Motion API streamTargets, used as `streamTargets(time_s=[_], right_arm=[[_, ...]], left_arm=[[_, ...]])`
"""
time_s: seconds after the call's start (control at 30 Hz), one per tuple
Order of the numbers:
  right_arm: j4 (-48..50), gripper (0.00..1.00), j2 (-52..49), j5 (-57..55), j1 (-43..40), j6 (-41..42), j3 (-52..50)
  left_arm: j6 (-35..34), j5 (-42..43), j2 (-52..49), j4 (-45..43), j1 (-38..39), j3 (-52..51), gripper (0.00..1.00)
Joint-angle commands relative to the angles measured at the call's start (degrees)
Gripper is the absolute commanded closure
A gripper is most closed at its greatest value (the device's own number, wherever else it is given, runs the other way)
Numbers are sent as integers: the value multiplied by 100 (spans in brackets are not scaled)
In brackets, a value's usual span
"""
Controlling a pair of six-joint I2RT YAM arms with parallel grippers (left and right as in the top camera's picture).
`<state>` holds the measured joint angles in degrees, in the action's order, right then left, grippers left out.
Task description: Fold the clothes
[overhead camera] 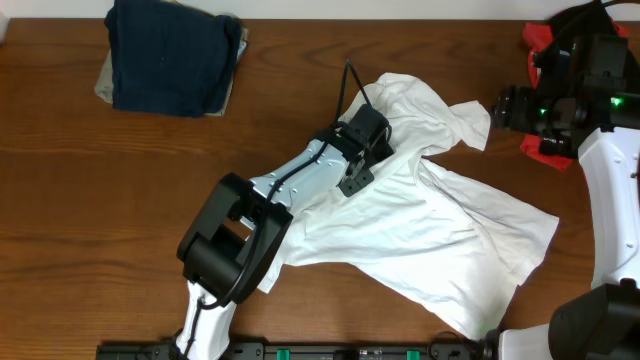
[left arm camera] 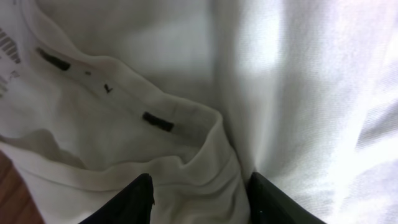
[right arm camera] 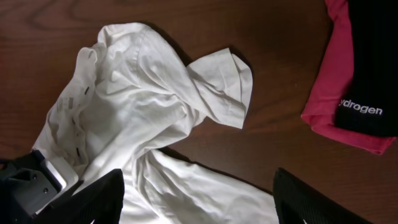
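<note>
The large white T-shirt (overhead camera: 440, 230) lies crumpled and spread on the table right of centre. Its collar, with small black marks, shows in the left wrist view (left arm camera: 155, 121). My left gripper (overhead camera: 372, 140) is down on the shirt beside the collar. Its fingers (left arm camera: 200, 199) are apart, with a ridge of white cloth bunched between them. My right gripper (overhead camera: 497, 108) is wide open and empty (right arm camera: 198, 199), held above the shirt's upper right part next to a folded-over sleeve (right arm camera: 217, 87).
A red and black garment (overhead camera: 545, 150) lies at the right edge under my right arm; in the right wrist view (right arm camera: 348, 93) it bears white lettering. A navy garment (overhead camera: 165, 55) lies on a tan one (overhead camera: 104, 82) at the back left.
</note>
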<state>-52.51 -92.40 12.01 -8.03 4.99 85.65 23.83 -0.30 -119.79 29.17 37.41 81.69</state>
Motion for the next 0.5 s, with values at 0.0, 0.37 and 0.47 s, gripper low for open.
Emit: streamTargets(time_s=[0.0, 0.37, 0.47], right_arm=[[0, 26, 13, 0, -15, 9, -39], [2, 26, 13, -2, -15, 9, -39], [4, 26, 13, 0, -15, 9, -39]], left_arm=[[-66, -341, 131, 37, -4, 37, 50], [-295, -317, 186, 107, -4, 28, 80], [-315, -319, 186, 166, -4, 31, 85]])
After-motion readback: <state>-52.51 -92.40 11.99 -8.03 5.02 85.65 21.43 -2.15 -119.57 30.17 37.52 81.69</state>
